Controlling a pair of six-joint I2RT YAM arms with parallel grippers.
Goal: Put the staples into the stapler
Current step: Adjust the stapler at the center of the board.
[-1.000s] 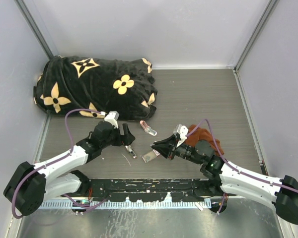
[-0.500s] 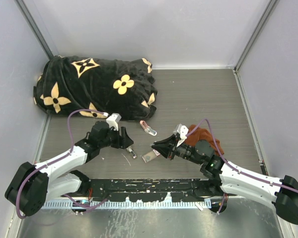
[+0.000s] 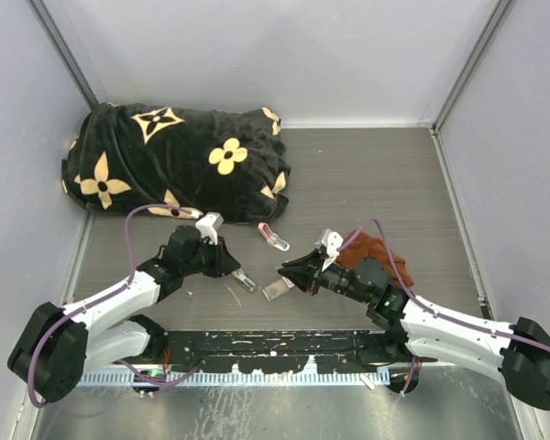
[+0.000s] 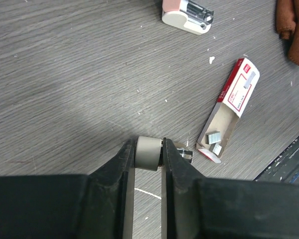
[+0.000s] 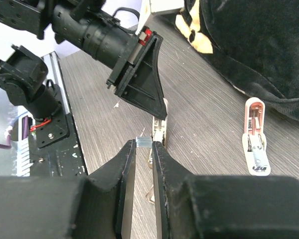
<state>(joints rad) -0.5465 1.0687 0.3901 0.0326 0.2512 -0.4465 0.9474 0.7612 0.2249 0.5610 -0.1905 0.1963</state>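
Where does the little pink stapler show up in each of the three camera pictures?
Top external: stapler lies mid-table, beside the black flowered blanket.
Left wrist: stapler at the top edge, right of centre.
Right wrist: stapler at the right, lying open.
Shared landmark: the left gripper, seen in all three views.

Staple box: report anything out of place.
The staple box lies open on the table, inner tray slid out, two short staple strips loose in it. White specks dot the table nearby.
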